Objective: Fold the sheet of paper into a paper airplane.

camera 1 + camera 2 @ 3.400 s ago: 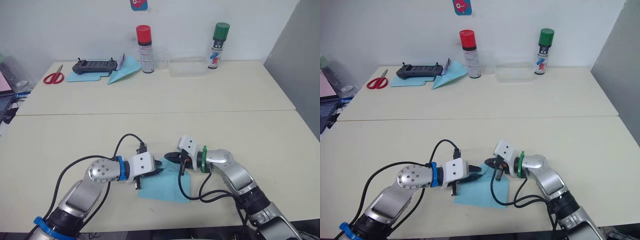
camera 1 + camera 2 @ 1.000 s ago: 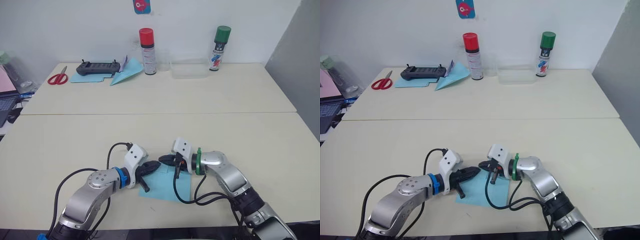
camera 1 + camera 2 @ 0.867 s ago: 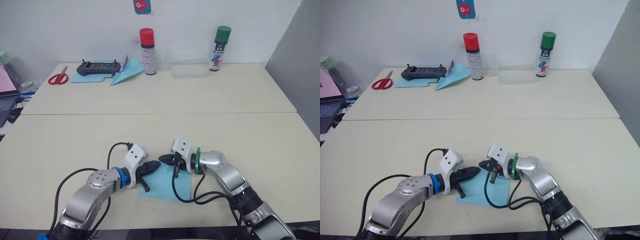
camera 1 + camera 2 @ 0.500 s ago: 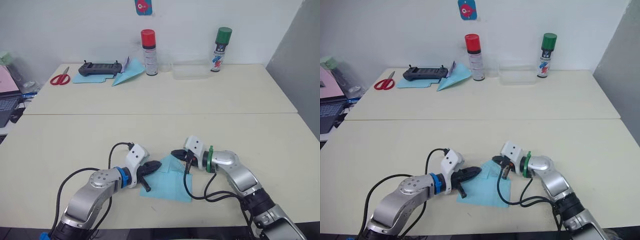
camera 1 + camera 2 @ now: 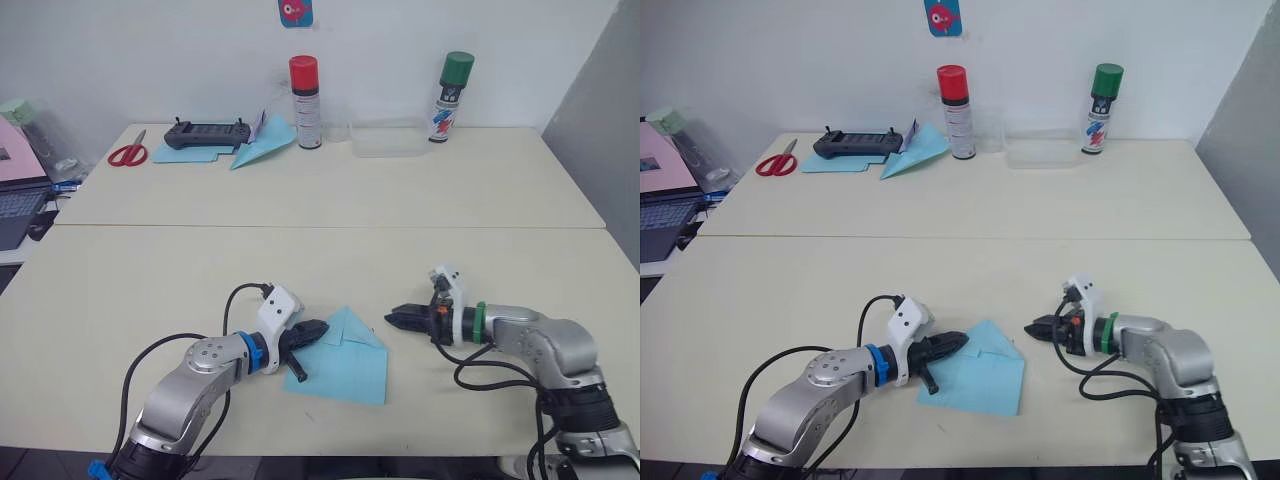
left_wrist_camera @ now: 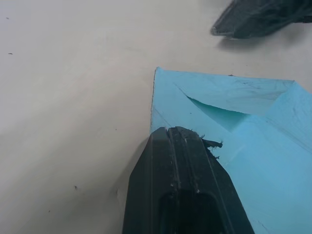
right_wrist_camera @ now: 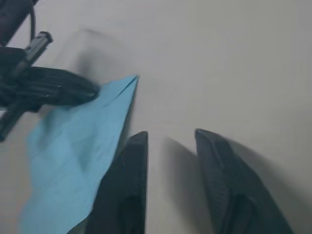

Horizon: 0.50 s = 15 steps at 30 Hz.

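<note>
I see the sheet of paper [image 5: 345, 355] lying flat on the surface [image 5: 150, 290] near its front edge, both far corners folded in to form a peak. My left claw [image 5: 318, 328] rests on the sheet's left edge, fingers pressed together with nothing between them. My right claw [image 5: 390, 317] sits just right of the peak, apart from it, fingers spread, empty.

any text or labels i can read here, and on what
No text reads clearly enough to quote.
Red-capped spray can: printed label, too small to read.
Green-capped spray can: coloured label graphic, lettering too small to read.
Sticker on the wall: a red shape on blue, no legible words.
Black controller: no readable markings.
Sheet of paper: plain, unmarked.
</note>
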### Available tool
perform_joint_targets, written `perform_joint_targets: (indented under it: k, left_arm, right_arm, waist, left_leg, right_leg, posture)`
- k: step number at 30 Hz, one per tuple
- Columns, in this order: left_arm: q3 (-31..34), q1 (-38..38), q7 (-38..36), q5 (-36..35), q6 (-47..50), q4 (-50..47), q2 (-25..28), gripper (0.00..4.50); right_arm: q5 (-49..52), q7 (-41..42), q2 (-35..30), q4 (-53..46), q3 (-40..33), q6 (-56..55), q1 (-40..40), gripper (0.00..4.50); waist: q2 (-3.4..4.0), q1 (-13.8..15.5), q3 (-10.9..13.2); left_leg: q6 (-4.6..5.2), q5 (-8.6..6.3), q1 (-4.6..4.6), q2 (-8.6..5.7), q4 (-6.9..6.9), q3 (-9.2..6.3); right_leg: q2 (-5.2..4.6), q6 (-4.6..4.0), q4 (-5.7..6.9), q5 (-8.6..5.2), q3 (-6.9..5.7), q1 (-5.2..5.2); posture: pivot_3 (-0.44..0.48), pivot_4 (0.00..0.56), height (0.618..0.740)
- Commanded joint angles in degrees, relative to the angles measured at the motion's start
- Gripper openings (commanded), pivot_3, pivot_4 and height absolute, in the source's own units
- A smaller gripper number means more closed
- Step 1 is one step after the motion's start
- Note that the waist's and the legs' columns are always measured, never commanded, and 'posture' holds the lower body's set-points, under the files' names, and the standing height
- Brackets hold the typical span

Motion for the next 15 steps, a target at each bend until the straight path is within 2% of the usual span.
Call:
perform_joint_targets:
  k: [1, 2, 4, 10, 15]
  left_arm:
    - [-1.9, 1.6, 0.5, 1.8, 0.8, 1.9, 0.3, 0.0]
    - [-2.0, 1.7, 0.5, 1.9, 0.7, 1.9, 0.3, 0.0]
    - [-2.1, 1.8, 0.6, 1.9, 0.6, 1.8, 0.2, 0.0]
    - [-2.9, 2.4, 0.4, 2.8, -0.3, 1.3, 0.4, 0.0]
    - [-2.6, 2.8, 0.4, 3.2, -0.3, 1.0, 0.2, 0.0]
  right_arm:
    - [7.8, -2.3, 1.8, -1.4, -7.3, 14.9, -1.0, 2.69]
    - [9.5, -3.0, 3.4, -0.8, -9.8, 20.0, -1.7, 2.99]
    - [13.9, -5.1, 4.9, 0.8, -12.1, 25.4, -2.0, 2.99]
    - [23.0, -14.6, 5.3, 3.0, -10.0, 26.3, 0.0, 2.99]
    - [28.1, -22.9, 9.9, 5.7, -12.7, 26.3, -1.1, 2.99]
  waist:
    - [-0.02, 0.0, 0.0]
    - [-0.02, -0.1, 0.0]
    - [-0.02, -0.1, 0.0]
    - [0.0, -0.1, 0.0]
    - [-0.03, -0.3, -0.1]
  left_leg:
    - [0.0, 0.0, -0.02, 0.0, 0.0, 0.0]
    - [0.0, 0.0, -0.02, 0.0, 0.0, 0.01]
    - [0.0, 0.0, -0.05, 0.0, 0.0, 0.02]
    - [0.0, 0.0, -0.21, 0.0, 0.0, 0.05]
    - [0.01, 0.0, -0.19, 0.03, 0.0, 0.05]
  right_leg:
    - [0.0, -0.01, -0.02, 0.0, 0.0, 0.0]
    - [0.0, -0.02, -0.02, -0.01, 0.01, 0.0]
    - [0.01, -0.01, -0.02, -0.01, 0.02, -0.04]
    - [0.01, 0.02, -0.03, 0.01, 0.02, -0.2]
    - [0.05, 0.01, -0.01, 0.0, 0.03, -0.21]
  posture:
    - [0.0, 0.15, 0.74]
    - [0.0, 0.15, 0.74]
    - [0.0, 0.15, 0.74]
    - [0.0, 0.15, 0.74]
    - [0.0, 0.15, 0.74]
